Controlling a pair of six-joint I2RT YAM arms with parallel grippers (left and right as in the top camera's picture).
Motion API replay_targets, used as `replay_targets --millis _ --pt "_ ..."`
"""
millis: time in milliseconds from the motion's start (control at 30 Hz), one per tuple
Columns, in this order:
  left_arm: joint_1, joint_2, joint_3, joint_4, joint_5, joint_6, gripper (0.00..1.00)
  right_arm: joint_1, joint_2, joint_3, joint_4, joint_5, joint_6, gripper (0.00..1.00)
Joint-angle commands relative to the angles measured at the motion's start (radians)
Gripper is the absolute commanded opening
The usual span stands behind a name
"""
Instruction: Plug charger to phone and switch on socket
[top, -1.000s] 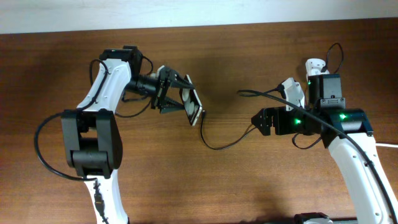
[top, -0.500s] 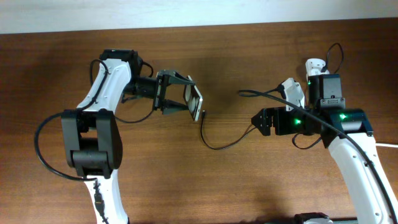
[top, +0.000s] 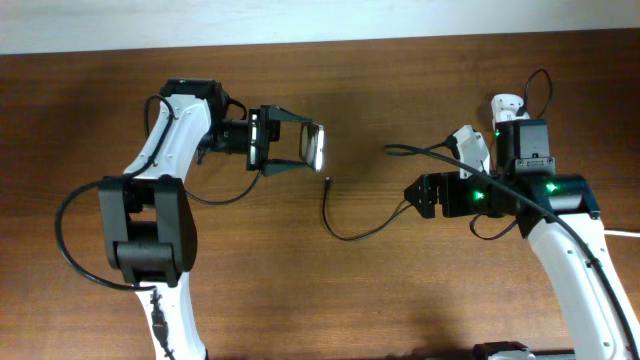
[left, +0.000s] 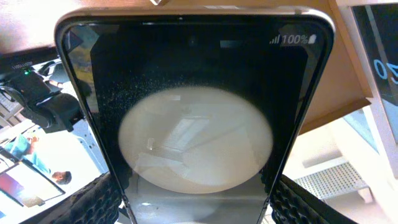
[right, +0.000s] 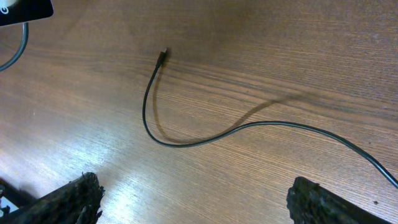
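My left gripper (top: 300, 148) is shut on the phone (top: 316, 147) and holds it off the table on its edge. In the left wrist view the phone (left: 196, 81) fills the frame between the finger pads (left: 196, 202), its glossy black screen reflecting a white round spot. The charger cable (top: 347, 234) lies curved on the wood, and its plug tip (top: 328, 183) lies loose just below the phone. My right gripper (top: 412, 193) is open and empty above the cable's right end. In the right wrist view (right: 196, 205) the cable (right: 186, 142) and plug tip (right: 163, 55) lie ahead. The white socket (top: 472, 148) shows partly behind the right arm.
The brown wooden table (top: 330, 300) stretches to a white wall at the back. The right arm's own black cables (top: 540, 85) loop near the socket. The left arm's base (top: 150, 240) stands at the left.
My left gripper has turned and lifted the phone up, away from the plug tip. The cable and the right arm have not moved.
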Motion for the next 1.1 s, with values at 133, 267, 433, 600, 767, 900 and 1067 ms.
replay_targets --millis 133,267,433,600,767,900,1067 --pt "0.008 -0.002 0.01 -0.002 0.057 -0.072 0.19 -0.001 0.003 0.018 -0.001 0.01 0.013 0.99" --pt "0.014 -0.002 0.01 -0.002 0.056 -0.072 0.16 -0.001 0.003 0.018 0.0 0.01 0.012 0.99" --pt "0.014 -0.002 0.01 -0.002 0.052 -0.072 0.17 -0.001 0.003 0.018 0.001 0.01 0.013 0.99" --pt "0.014 -0.002 0.01 -0.002 0.038 -0.072 0.17 -0.103 0.003 0.018 0.007 0.062 0.119 0.99" --pt "0.014 -0.002 0.01 -0.002 0.038 -0.072 0.17 -0.27 0.003 0.018 -0.02 0.061 0.208 0.99" --pt "0.014 -0.002 0.01 -0.002 0.038 -0.072 0.17 -0.27 0.003 0.018 -0.023 0.062 0.208 0.99" --pt "0.014 -0.002 0.01 -0.002 0.037 -0.072 0.17 -0.27 0.003 0.018 -0.026 0.062 0.208 0.99"
